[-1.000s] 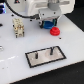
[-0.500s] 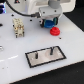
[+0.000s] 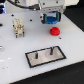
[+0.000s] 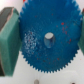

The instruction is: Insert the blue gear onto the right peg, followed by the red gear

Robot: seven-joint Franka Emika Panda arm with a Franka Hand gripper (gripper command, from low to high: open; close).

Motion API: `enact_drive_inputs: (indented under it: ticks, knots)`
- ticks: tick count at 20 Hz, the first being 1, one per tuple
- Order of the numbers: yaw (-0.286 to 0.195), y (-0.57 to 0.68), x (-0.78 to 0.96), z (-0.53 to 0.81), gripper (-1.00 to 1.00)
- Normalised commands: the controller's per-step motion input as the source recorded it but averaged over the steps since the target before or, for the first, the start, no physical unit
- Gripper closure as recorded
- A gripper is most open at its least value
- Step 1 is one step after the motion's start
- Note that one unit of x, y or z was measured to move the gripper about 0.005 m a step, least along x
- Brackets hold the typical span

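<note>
While the gripper [image 3: 50, 21] hangs above the far part of the white table [image 3: 15, 60], its fingers [image 4: 7, 37] are clamped on the blue gear [image 4: 47, 37], which fills the wrist view. The red gear [image 3: 55, 32] lies on the table just below it. Nearer the front edge sits the grey plate [image 3: 46, 55], with two pegs standing upright; the right peg [image 3: 51, 50] is bare.

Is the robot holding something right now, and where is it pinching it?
Yes. The gripper holds the blue gear, its fingers pinching the toothed rim on opposite sides.
</note>
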Motion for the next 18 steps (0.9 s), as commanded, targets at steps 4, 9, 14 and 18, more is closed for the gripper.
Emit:
enact_drive_inputs:
  ticks: [4, 9, 14, 18]
  knots:
    - [0.000, -0.14, 0.79, 0.51, 1.00]
    - [0.000, -0.16, 0.83, 0.45, 1.00]
    - [0.000, -0.16, 0.85, 0.39, 1.00]
    - [0.000, -0.17, 0.87, 0.30, 1.00]
